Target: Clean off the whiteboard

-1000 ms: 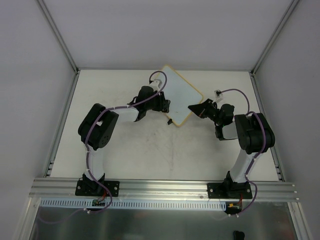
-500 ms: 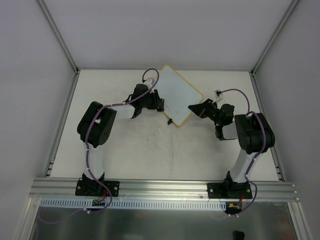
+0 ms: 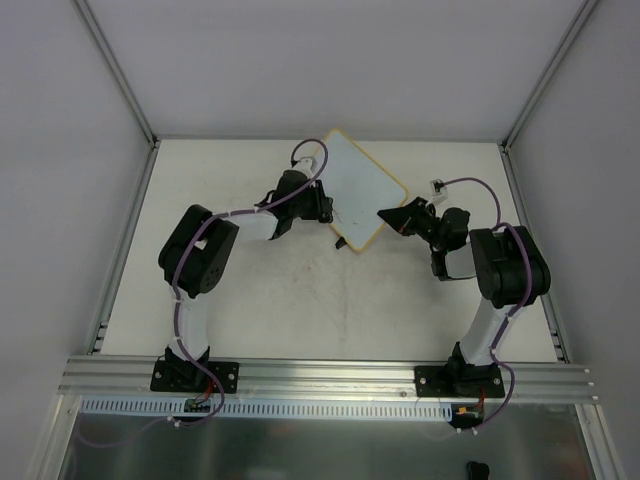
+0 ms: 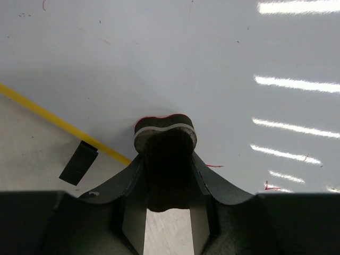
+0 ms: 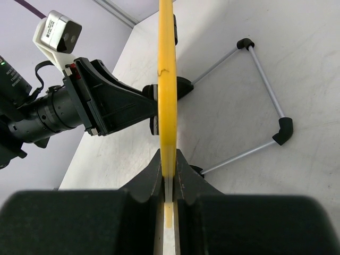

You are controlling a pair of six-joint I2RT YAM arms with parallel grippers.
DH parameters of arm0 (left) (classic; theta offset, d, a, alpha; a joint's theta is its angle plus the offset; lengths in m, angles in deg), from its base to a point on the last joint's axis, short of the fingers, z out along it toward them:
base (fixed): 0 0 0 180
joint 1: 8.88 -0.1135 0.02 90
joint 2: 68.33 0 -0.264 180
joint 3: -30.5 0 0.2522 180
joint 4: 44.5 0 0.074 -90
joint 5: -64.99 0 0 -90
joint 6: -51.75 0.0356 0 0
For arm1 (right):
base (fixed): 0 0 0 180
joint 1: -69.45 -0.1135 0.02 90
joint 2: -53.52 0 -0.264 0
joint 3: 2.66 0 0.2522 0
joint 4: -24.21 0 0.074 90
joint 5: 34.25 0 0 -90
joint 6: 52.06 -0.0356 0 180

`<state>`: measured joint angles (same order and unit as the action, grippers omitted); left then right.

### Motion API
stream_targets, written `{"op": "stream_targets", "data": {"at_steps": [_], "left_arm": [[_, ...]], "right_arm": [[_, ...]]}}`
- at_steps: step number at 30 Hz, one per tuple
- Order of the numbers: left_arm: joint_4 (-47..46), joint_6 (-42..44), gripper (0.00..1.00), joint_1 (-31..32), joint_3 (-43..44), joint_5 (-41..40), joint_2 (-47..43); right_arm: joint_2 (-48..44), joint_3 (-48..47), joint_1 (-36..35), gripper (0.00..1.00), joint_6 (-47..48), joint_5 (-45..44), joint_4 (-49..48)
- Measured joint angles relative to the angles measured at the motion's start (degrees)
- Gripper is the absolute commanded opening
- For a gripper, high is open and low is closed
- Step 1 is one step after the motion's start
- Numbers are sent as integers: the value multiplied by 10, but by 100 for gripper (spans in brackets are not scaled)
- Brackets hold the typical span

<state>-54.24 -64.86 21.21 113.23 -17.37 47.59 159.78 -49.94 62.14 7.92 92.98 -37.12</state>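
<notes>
The whiteboard (image 3: 362, 192) stands tilted on its edge at the back middle of the table, its white face toward the left arm. My right gripper (image 3: 393, 215) is shut on its yellow frame (image 5: 167, 79), which runs edge-on between the jaws (image 5: 168, 164). My left gripper (image 3: 322, 206) is shut on a dark felt eraser (image 4: 164, 133) whose tip presses against the white surface (image 4: 212, 64) near the board's lower edge. Small red marks (image 4: 268, 186) show on the board to the right of the eraser.
A black clip (image 4: 78, 162) lies just below the yellow frame edge (image 4: 53, 119). Behind the board a wire stand (image 5: 265, 106) with black corner caps rests on the table. White enclosure walls ring the table, and an aluminium rail (image 3: 320, 375) runs along the near edge.
My left gripper slid the eraser left along the board's lower part, then came back right to about where it started. The right gripper and the board have not moved.
</notes>
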Motion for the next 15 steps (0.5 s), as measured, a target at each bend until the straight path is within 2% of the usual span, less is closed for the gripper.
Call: {"op": "stream_targets", "data": {"at_steps": [7,15], "left_arm": [[-2,0,0,38,8,-57,-1],[-14,-18,0,66,11,-78,0]], "right_arm": [[0,0,3,0,-2,-3,0],[0,0,5,0,-2,-6,0]]}}
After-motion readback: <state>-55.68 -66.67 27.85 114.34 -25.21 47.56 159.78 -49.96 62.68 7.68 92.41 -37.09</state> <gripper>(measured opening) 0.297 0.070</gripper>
